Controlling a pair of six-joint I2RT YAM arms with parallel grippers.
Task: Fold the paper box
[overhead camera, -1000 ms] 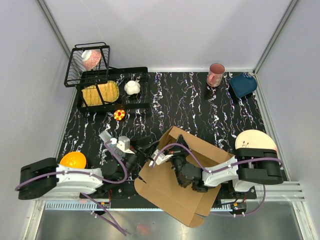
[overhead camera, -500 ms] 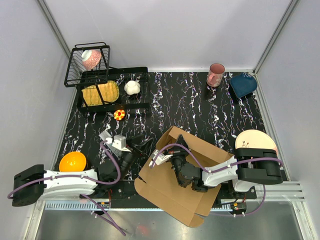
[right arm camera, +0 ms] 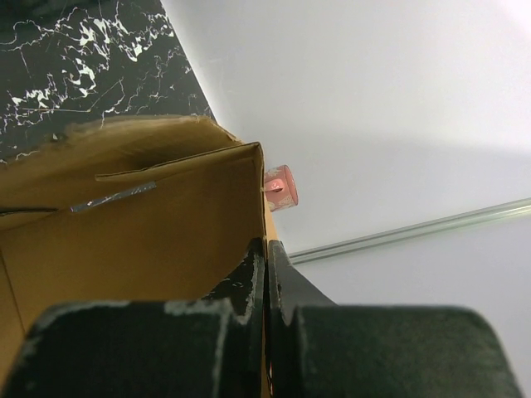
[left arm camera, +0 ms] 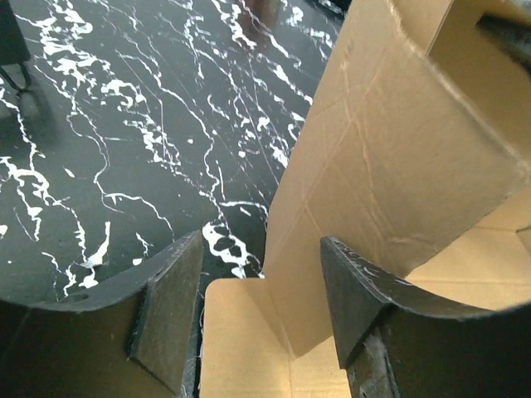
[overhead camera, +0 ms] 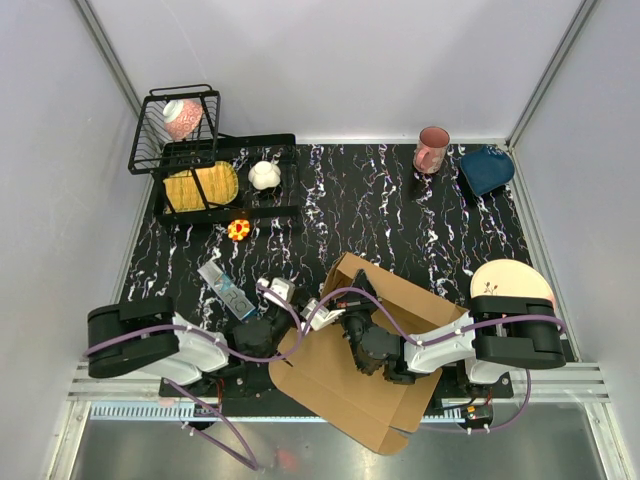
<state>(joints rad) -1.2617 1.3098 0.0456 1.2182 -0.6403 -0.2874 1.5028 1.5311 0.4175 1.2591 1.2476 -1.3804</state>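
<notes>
Brown paper box (overhead camera: 350, 385) lies partly folded at the near edge of the black, white-veined tabletop (overhead camera: 400, 220), between the two arms, its far walls raised and a broad flap hanging over the front rail. Nothing shows inside it but bare cardboard. At the far left, a wire basket (overhead camera: 150, 135) holds a pink patterned object (overhead camera: 182, 116), and the black rack (overhead camera: 285, 150) beside it carries a yellow item (overhead camera: 200, 186) and a small white one (overhead camera: 264, 175). A pink mug (overhead camera: 432, 150) and a dark blue dish (overhead camera: 487, 168) stand at the far right, and a cream plate (overhead camera: 510, 278) sits near the right arm's base. The left gripper (left arm camera: 261, 307) is partly open at the box's left side, one finger over the tabletop and the other in front of a raised cardboard wall, and is closed on nothing. The right gripper (right arm camera: 265, 274) has its jaws pressed together at the upper edge of a standing wall; whether cardboard lies between them cannot be told. Plain white panels with metal corner posts enclose the table.
</notes>
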